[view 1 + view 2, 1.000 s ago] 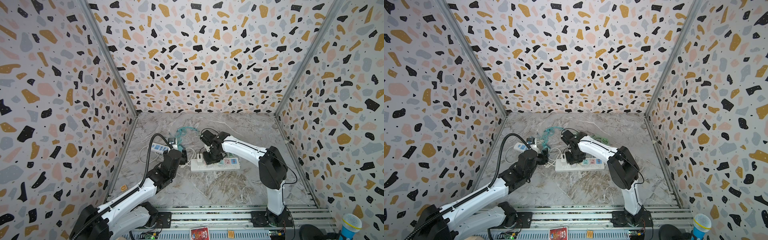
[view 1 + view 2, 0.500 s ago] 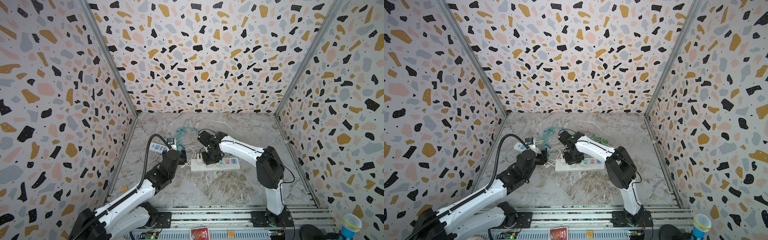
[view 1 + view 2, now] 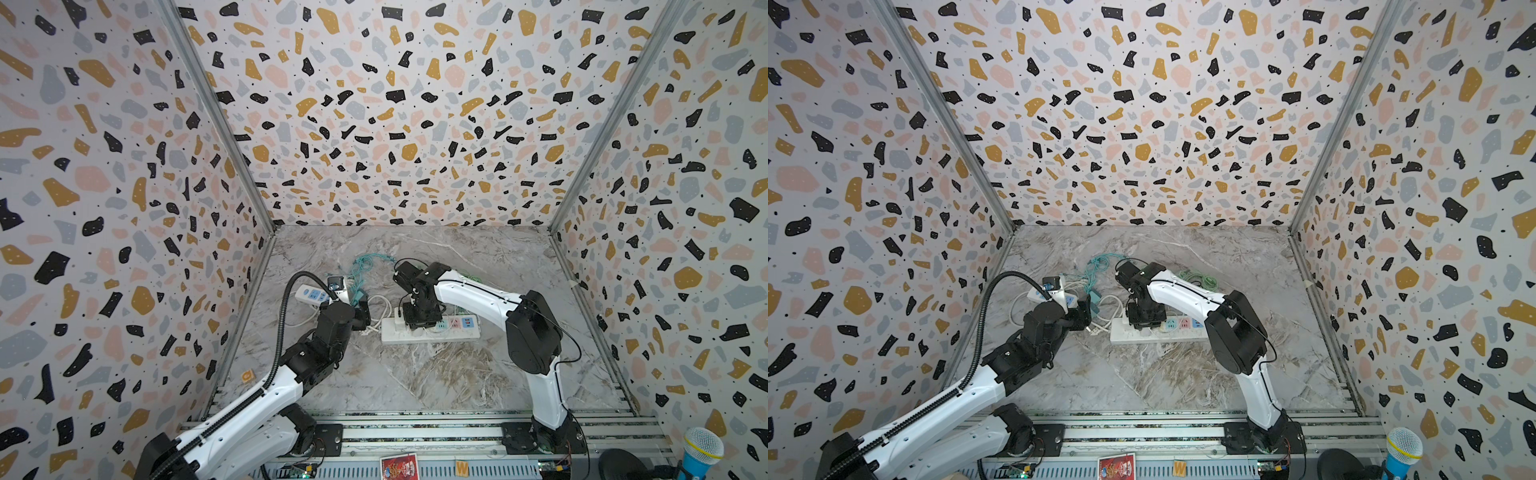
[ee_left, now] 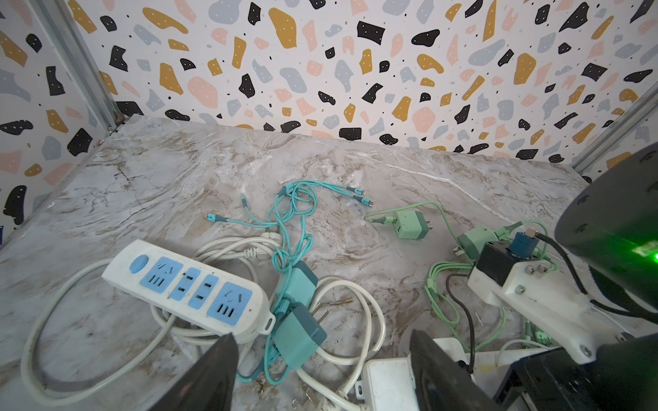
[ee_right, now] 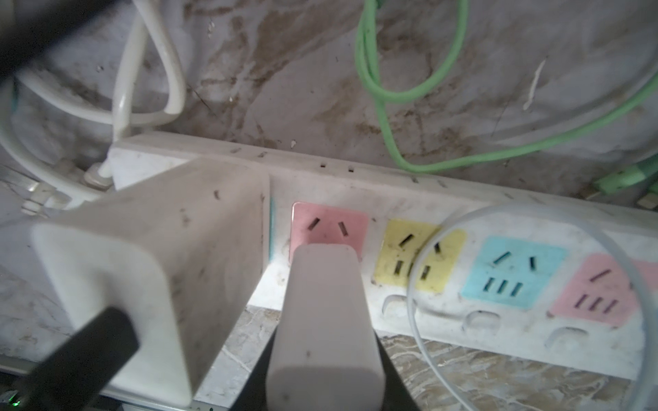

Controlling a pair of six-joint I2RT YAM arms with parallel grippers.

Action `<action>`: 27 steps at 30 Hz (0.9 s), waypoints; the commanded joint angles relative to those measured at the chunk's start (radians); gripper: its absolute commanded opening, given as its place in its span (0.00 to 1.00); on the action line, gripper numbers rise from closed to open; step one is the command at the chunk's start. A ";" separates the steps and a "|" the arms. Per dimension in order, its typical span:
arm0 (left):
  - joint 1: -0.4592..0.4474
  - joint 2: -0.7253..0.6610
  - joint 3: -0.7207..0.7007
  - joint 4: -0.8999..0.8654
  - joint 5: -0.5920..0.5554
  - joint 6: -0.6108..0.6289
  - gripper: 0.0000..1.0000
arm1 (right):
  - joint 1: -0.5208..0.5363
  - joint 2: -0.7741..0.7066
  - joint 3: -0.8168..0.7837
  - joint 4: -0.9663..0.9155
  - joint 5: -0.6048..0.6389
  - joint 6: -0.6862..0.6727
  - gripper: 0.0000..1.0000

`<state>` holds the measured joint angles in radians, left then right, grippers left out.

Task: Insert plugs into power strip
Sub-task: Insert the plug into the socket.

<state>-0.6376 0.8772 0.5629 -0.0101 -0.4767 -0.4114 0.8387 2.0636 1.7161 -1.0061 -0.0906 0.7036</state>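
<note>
Top views: bright, even, diffuse light; source not in frame. Shadows on marble tabletop (image 3: 415, 374) faint, soft-edged. Wide-angle stretch: corner posts (image 3: 222, 124) splay toward frame corners, terrazzo walls (image 3: 1142, 124) go softer twd edges. Centre sharp.

Left wrist view: well lit, mid-ground crisp. Left gripper (image 4: 322, 334) fingers (image 4: 206, 377) v. close to lens, dark, out of focus. Green LED (image 4: 646, 251) flares on a dark housing, glow bleeds round it.

Right wrist view: dimmer, greyish cast, grainy, soft overall. White plug (image 5: 327, 320) fills foreground, blurred. Power strip (image 5: 498, 210) sockets behind it somewhat sharper. Bright patch on strip just beside plug.
</note>
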 commanded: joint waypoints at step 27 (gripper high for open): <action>0.006 -0.009 0.087 -0.068 0.005 0.038 0.78 | -0.022 0.248 0.087 -0.027 0.089 -0.009 0.24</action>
<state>-0.6373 0.8680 0.6086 -0.0631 -0.4618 -0.3988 0.8417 2.1765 1.8439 -1.1191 -0.0986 0.7246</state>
